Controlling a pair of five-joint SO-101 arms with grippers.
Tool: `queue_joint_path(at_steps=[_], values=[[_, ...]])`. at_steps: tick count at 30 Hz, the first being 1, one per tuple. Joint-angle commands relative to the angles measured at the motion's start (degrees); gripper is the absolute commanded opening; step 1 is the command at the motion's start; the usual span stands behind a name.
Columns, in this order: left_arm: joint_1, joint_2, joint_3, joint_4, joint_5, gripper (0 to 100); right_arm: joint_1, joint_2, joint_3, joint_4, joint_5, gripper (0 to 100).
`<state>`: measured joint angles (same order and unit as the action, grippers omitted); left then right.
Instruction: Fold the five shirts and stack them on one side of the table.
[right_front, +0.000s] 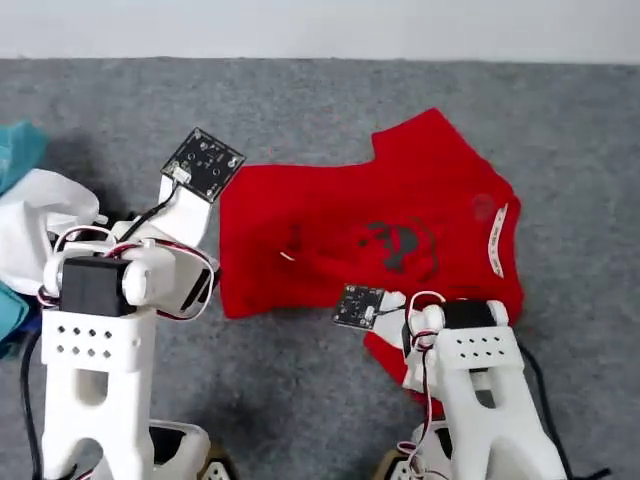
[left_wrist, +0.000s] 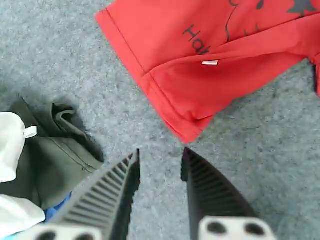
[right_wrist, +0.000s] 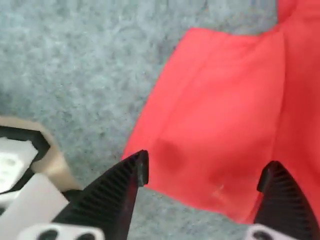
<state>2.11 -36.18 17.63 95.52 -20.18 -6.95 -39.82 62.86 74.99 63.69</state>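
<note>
Since the red shirt (right_front: 400, 220) lies crosswise on the grey table (right_front: 300, 100), its long axis runs from one arm's side to the other's. The hem edge faces the left arm and the end with the white label (right_front: 496, 240) faces the right side. One sleeve points away from the arms and the other points back under the right arm. The coming fold turns on that layout.

The left gripper (left_wrist: 160, 161) hovers over bare table with its jaws a little apart and nothing between them. The shirt's near hem corner lies just ahead of its fingertips, not touching. The right gripper (right_wrist: 207, 169) is spread wide and holds nothing, with what looks like the near sleeve's edge lying below and between its jaws.

Judging from this, each arm has its own end: the left is nearer the hem corner, the right nearer the sleeve. Lifting that near long edge toward the far one would halve the shirt along its length.

Beside the left arm, apart from the red shirt, a heap holds a white shirt (right_front: 30, 220), a teal shirt (right_front: 20, 145) and a dark olive shirt (left_wrist: 55, 145), none of them folded as far as I can tell.
</note>
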Motion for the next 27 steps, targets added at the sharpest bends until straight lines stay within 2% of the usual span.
queue_joint_path(at_steps=[1,8,20,23,27], values=[[0.00,-0.88,-0.31,0.00,0.70,13,1.80,-0.92,0.53,-2.59,-0.53,34.6],[0.09,-0.88,-0.48,1.32,0.70,13,2.24,2.07,5.27,-10.33,-0.53,34.6],[0.09,-0.88,-0.57,3.25,0.70,13,2.15,20.09,-6.42,-12.18,-0.44,34.0],[0.09,-0.88,-0.57,3.25,0.70,13,1.80,22.81,-8.09,-12.18,-0.18,26.5],[0.09,-0.88,-0.57,3.25,0.70,13,1.80,23.96,-8.62,-12.26,2.73,6.0]])
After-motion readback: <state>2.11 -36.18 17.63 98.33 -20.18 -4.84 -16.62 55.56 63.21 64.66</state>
